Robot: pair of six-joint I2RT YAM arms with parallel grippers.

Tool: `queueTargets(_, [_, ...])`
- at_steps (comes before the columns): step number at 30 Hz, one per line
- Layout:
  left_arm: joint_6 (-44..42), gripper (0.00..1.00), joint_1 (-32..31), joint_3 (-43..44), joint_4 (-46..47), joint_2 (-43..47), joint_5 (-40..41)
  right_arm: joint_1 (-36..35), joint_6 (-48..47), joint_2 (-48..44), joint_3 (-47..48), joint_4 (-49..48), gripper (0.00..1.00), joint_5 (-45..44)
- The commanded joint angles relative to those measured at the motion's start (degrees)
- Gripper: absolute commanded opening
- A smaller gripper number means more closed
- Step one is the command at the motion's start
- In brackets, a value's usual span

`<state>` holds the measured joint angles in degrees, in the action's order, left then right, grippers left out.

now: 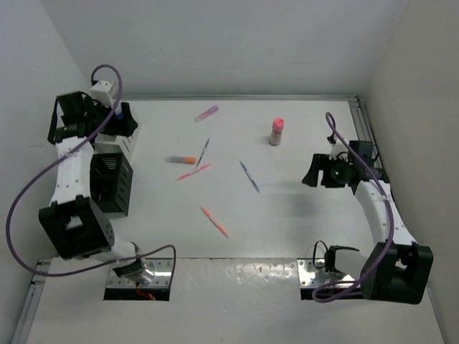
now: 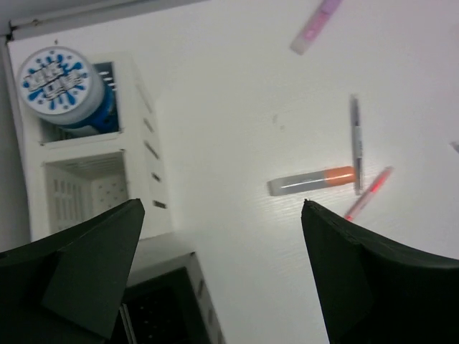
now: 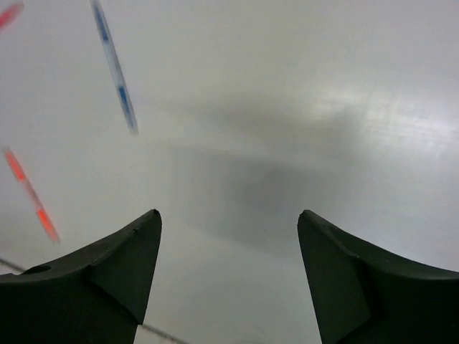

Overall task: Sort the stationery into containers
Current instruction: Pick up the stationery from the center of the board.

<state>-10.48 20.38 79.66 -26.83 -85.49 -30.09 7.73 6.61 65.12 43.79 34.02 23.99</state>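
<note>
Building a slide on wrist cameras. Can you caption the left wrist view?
Open left gripper over the white organiser, a white-capped jar in one compartment; orange-capped marker loose on the table.

I see a robotics lab test cell. My left arm [image 1: 72, 165] and right arm [image 1: 380, 211] are bolted to metal plates [image 1: 315, 271] at 6 o'clock on a white table [image 1: 287, 222]. Plain white panels [image 1: 237, 43] wall it at 9, 12 and 3 o'clock. A metal rail [image 1: 237, 97] edges 12 o'clock. Purple cables [image 1: 117, 80] loop off both arms.
</note>
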Motion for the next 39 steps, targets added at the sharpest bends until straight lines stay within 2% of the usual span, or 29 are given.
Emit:
queueTargets(1, [0.2, 1.00, -2.0, -7.3, 7.4, 8.8, 0.2, -0.7, 2.3, 2.6, 3.3, -16.2, 0.76, -1.8])
queueTargets(3, [1.8, 1.00, -2.5, -12.0, 9.5, 11.2, 0.2, -2.6, 2.7, 7.5, 4.5, -24.9, 0.82, -1.9])
queueTargets(7, [3.4, 1.00, -3.9, -13.8, 10.2, 14.4, -0.8, -4.0, 4.6, 19.1, 10.7, -33.3, 0.89, 2.0])
queueTargets(9, [3.9, 1.00, -3.8, -13.7, 9.6, 14.6, -1.6, -4.2, 5.6, 24.2, 12.9, -41.1, 0.98, 5.1])
queueTargets(14, [4.1, 1.00, -4.1, -14.2, 10.6, 14.0, -2.3, -6.5, 2.9, 31.7, 17.9, -50.4, 0.99, 6.8])
queueTargets(19, [4.6, 1.00, -4.6, -13.6, 10.9, 12.0, -1.9, -9.6, -1.0, 35.4, 16.4, -60.7, 0.99, 7.2])
queueTargets(36, [3.7, 1.00, -5.0, -11.1, 10.7, 8.1, 0.6, -13.8, -3.7, 50.0, 24.9, -67.1, 0.99, -0.3])
queueTargets(39, [3.6, 1.00, -4.9, -11.0, 10.9, 7.6, 0.7, -14.2, -3.2, 51.9, 25.5, -67.9, 0.91, -1.3])
